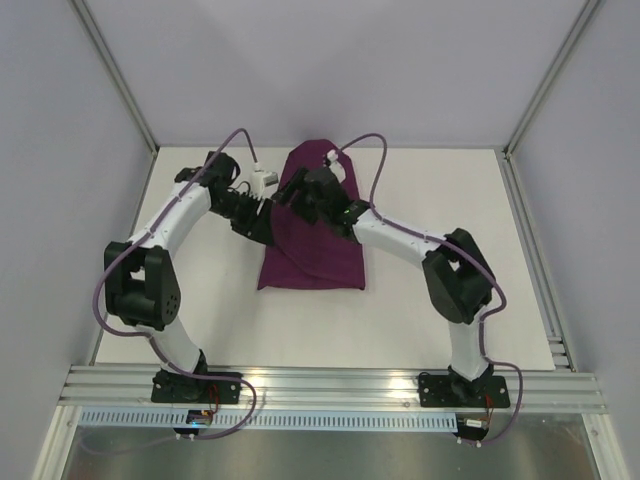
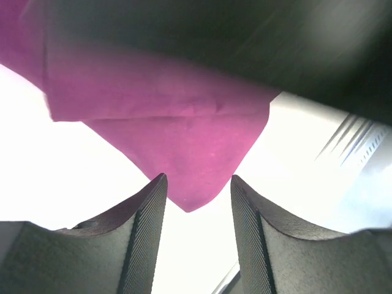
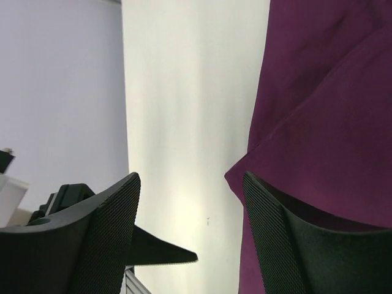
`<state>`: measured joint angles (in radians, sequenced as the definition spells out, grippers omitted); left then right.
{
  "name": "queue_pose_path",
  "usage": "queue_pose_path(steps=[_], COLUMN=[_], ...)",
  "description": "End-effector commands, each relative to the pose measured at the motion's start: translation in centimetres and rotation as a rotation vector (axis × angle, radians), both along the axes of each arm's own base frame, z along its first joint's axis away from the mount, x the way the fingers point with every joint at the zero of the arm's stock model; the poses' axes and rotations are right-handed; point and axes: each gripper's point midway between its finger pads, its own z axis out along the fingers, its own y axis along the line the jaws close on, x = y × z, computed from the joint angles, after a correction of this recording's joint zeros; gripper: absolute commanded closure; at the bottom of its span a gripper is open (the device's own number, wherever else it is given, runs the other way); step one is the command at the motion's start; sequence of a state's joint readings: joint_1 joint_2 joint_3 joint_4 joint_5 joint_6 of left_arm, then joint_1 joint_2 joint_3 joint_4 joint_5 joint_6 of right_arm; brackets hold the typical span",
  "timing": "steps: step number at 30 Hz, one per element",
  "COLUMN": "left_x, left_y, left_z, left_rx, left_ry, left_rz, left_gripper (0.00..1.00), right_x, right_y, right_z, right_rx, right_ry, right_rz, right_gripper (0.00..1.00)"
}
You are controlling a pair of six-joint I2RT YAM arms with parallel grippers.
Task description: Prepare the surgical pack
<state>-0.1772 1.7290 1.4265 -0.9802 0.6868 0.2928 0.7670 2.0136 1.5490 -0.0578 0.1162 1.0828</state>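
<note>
Plum surgical pack lies folded on the white table.

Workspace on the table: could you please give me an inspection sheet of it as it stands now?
Surface: white table, no marks or spills seen.
Job's things: surgical pack, a plum-purple drape lying mid-table, partly folded, its far end bunched toward the back edge.
Clutter: nothing seen.
Grippers: left gripper open, a drape corner just past its tips, not clamped; right gripper open, nothing between the jaws, the drape's edge beside one finger.
Cables: purple cables loop along both arms.
Surroundings: pale walls; aluminium rail at the near edge.
</note>
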Motion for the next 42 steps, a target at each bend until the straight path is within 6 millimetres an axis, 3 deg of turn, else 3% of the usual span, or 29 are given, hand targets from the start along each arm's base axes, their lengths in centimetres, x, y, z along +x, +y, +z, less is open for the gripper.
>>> queue_pose_path(steps=[1,4,6,10,17,20,24,26,31,33,38,42], left_x=[1.3,3.8,5.4,7.4,8.4,8.0,6.8,6.6,5.6,5.7,5.6,5.4], left_y=[0.2,0.0,0.4,1.0,1.1,1.2,0.8,0.6,0.7,0.8,1.0,1.0], left_z=[3.3,3.1,1.5,-1.9,-5.1,-6.8,-8.2,-8.3,-8.8,-8.8,-8.3,-8.3], left_rx=[-0.037,-0.035,0.006,0.072,0.09,0.1,0.079,0.063,0.059,0.068,0.073,0.075], left_ry=[-0.085,-0.12,-0.11,-0.057,-0.035,0.003,0.049,0.048,0.06,0.05,0.035,0.033], left_rz=[0.025,0.075,0.107,0.139,0.151,0.155,0.15,0.144,0.133,0.133,0.13,0.128], left_gripper=[0.44,0.4,0.4,0.37,0.37,0.44,0.67,0.72,0.91,0.99,1.0,1.0], right_x=[0.2,0.2,-0.3,-1.1,-2.4,-3.3,-3.9,-3.9,-4.5,-4.2,-3.4,-3.4], right_y=[-4.5,-9.4,-11.1,-15.8,-16.8,-17.0,-16.9,-17.0,-18.1,-18.6,-20.4,-22.2], right_z=[6.1,4.4,3.8,-1.1,-8.3,-10.8,-11.6,-11.6,-11.7,-10.9,-6.8,-6.1], right_rx=[0.011,-0.096,-0.134,-0.268,-0.315,-0.316,-0.298,-0.301,-0.354,-0.378,-0.367,-0.424], right_ry=[-0.096,-0.06,-0.042,0.063,0.184,0.218,0.217,0.208,0.214,0.194,0.127,0.117], right_rz=[0.024,0.016,0.037,0.045,0.13,0.136,0.152,0.154,0.139,0.125,0.082,0.062], right_gripper=[0.29,0.28,0.28,0.25,0.26,0.3,0.4,0.46,0.47,0.45,0.41,0.41])
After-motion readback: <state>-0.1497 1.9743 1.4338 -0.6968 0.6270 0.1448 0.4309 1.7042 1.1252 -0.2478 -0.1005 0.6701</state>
